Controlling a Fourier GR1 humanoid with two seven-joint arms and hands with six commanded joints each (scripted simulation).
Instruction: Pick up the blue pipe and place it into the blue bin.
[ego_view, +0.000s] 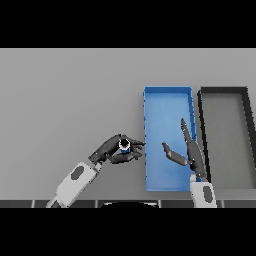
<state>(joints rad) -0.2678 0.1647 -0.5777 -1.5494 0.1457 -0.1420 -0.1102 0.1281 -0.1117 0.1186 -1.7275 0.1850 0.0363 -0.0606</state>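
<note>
Blue pipe (124, 145) in left robot hand (116, 150); beside blue bin (168, 100); no writing

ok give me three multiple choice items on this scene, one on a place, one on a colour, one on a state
1. Where is the blue pipe?
A. in the left hand, left of the blue bin
B. inside the blue bin
C. in the black bin

2. What colour is the bin right of the blue one?
A. red
B. black
C. white

3. How is the right hand?
A. curled round the pipe
B. fist on the table
C. open, fingers straight, over the blue bin

Answers: 1 A, fingers pinch it beside the bin; 2 B, dark rim; 3 C, it holds nothing.
</note>
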